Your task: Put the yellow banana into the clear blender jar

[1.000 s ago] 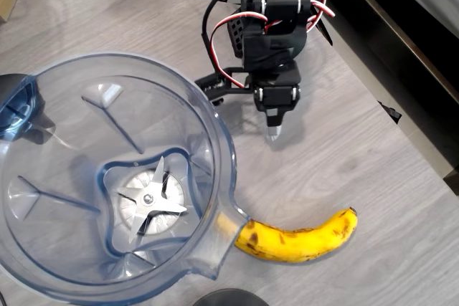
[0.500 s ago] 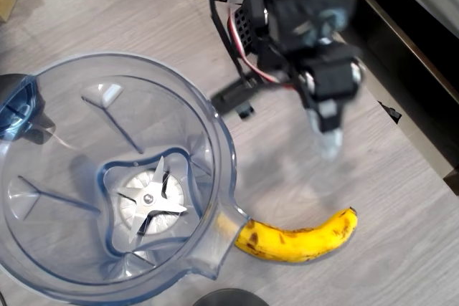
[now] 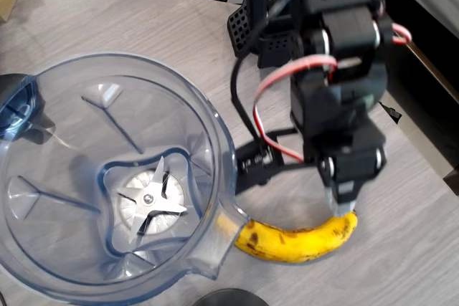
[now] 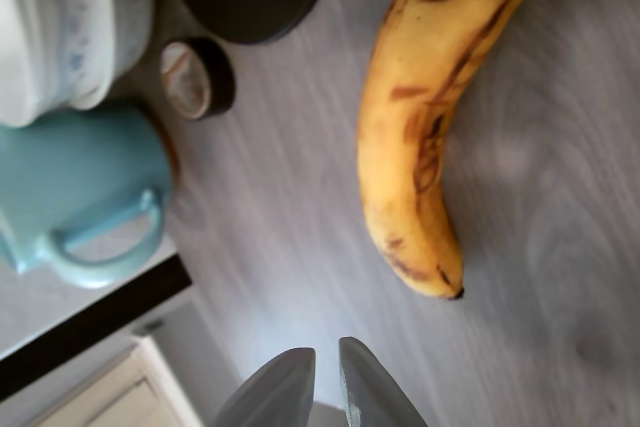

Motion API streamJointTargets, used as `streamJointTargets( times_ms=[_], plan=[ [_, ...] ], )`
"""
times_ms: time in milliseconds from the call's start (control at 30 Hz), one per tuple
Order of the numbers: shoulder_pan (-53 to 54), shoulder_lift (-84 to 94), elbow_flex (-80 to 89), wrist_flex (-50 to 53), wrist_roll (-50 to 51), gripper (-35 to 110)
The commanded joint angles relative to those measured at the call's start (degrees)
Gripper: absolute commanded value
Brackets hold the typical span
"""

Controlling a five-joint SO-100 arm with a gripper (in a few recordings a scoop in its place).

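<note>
Over the last second the arm has swung out from the back of the table, forward and to the right in the overhead view, and the gripper (image 3: 343, 202) now hangs above the tip end of the banana (image 3: 297, 238). The banana itself has not moved: it lies flat on the grey table (image 3: 401, 249), one end touching the outside wall of the blender jar (image 3: 43, 277) just below the spout, the other end curving up toward the fingers. Judgement: this is the approach before a grasp; nothing has been picked up yet.

In the wrist view the two fingertips (image 4: 283, 387) sit almost together with only a thin slit between them, holding nothing. The banana (image 4: 430, 137) lies ahead of them and slightly to the right, its dark tip (image 4: 455, 293) nearest, clearly apart from the fingers. The jaws would likely need to open before closing on the fruit.

A blue mug (image 4: 80, 197) and a small tape roll (image 4: 195, 77) stand off to the left in the wrist view.
</note>
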Motion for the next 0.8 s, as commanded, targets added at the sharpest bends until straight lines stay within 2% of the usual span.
streamJointTargets(
  times_ms=[0,200,400,767],
  plan=[
    [-0.9,-6.0,-7.4,1.6,0.4,1],
    [-1.4,-19.7,-21.8,12.7,-0.3,14],
    [-1.0,-24.9,-21.6,10.8,-0.7,28],
    [-1.1,-30.7,-21.8,12.9,-0.5,28]
  ],
)
